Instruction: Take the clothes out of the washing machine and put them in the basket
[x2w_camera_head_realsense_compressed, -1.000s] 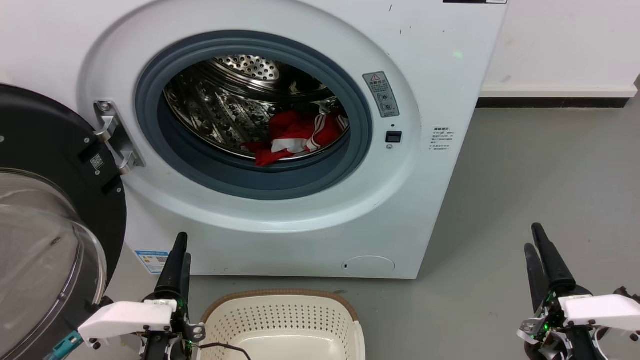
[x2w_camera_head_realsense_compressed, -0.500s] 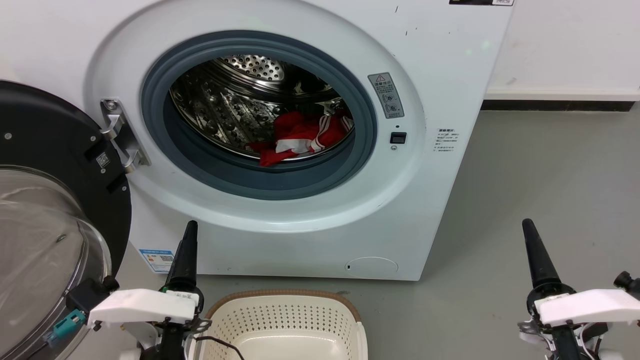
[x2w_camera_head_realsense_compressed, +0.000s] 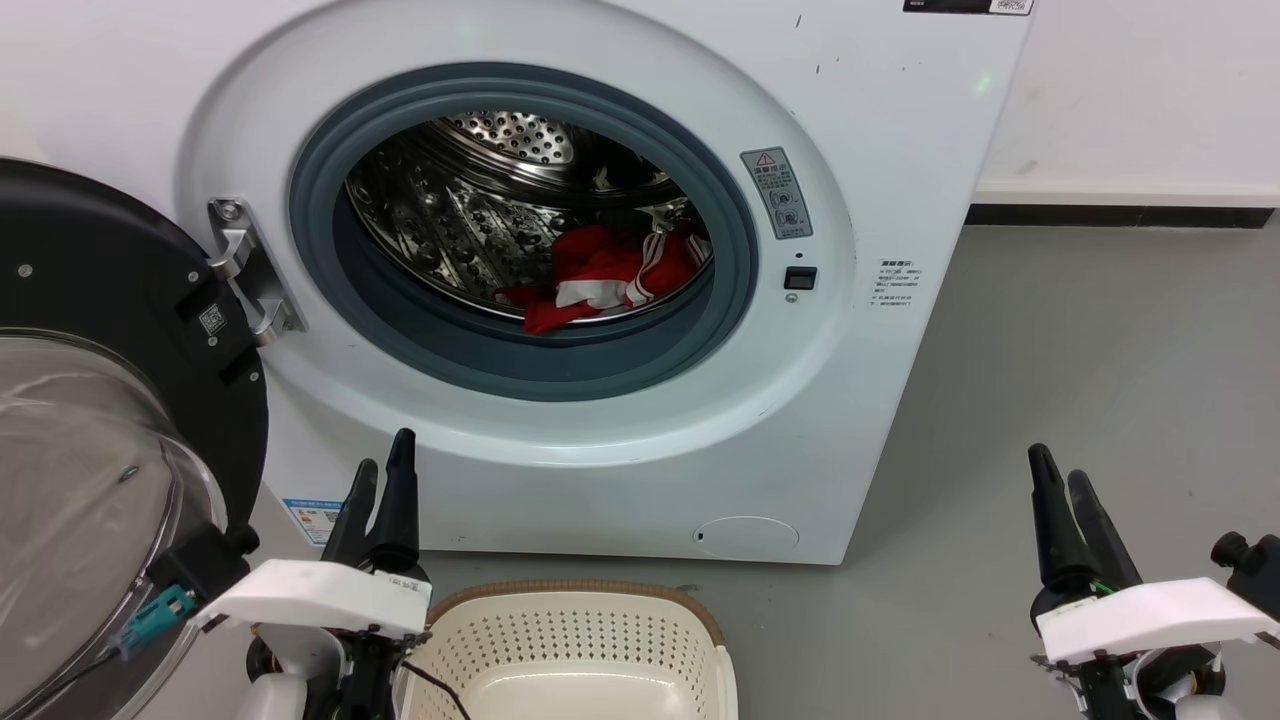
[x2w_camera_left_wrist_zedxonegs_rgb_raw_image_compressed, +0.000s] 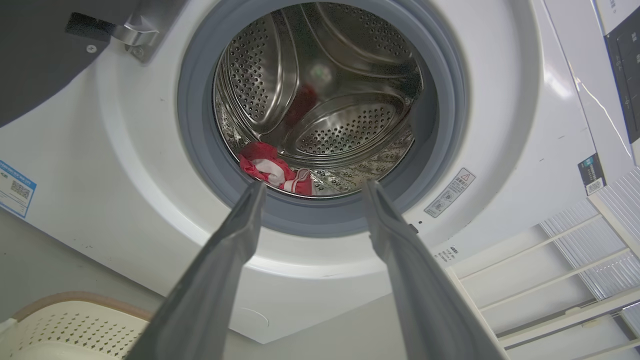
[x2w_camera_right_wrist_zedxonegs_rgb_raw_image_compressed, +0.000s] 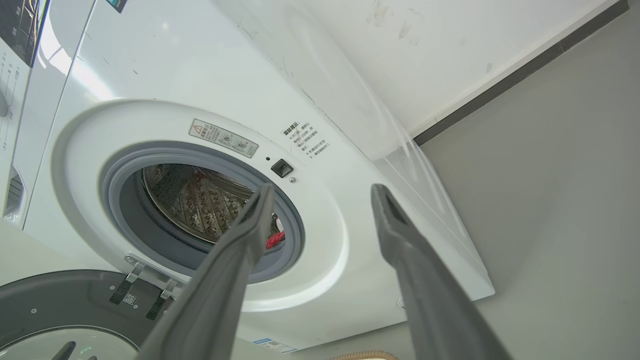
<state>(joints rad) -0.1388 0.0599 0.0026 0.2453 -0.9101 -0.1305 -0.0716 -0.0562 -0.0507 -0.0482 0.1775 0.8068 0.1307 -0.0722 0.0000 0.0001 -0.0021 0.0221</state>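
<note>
The clothes (x2w_camera_head_realsense_compressed: 610, 280), a crumpled red bundle with white stripes and white panels, lie low in the shiny perforated drum (x2w_camera_head_realsense_compressed: 450, 210) of the washing machine (x2w_camera_head_realsense_compressed: 900, 130), to the right of its middle, ahead of and above both my pairs of fingers and touching neither. The grey rim (x2w_camera_head_realsense_compressed: 540, 372) of the porthole curves between them and me; in my left wrist view its lower lip runs across just past my fingertips, and the red bundle sits right behind that lip, near the tip of the left-hand finger. In my right wrist view just a sliver of red shows past the rim, beside one finger. My left gripper (x2w_camera_head_realsense_compressed: 385, 450) is low before the machine's white front, under the porthole's left half, its two dark fingers spread apart with nothing between them, pointing up and forward. The black-framed glass door (x2w_camera_head_realsense_compressed: 110, 300) is swung wide and stands close on the outer side of those fingers, its hinge (x2w_camera_head_realsense_compressed: 245, 270) above them. The basket (x2w_camera_head_realsense_compressed: 570, 592) sits on the floor just inside my left fingers, below the porthole, its brown rim facing the machine. My right gripper (x2w_camera_head_realsense_compressed: 1058, 464) is well apart to the right, past the machine's corner, fingers parted and holding nothing, leaning slightly inward, with grey floor (x2w_camera_head_realsense_compressed: 1050, 340) open around it.
</note>
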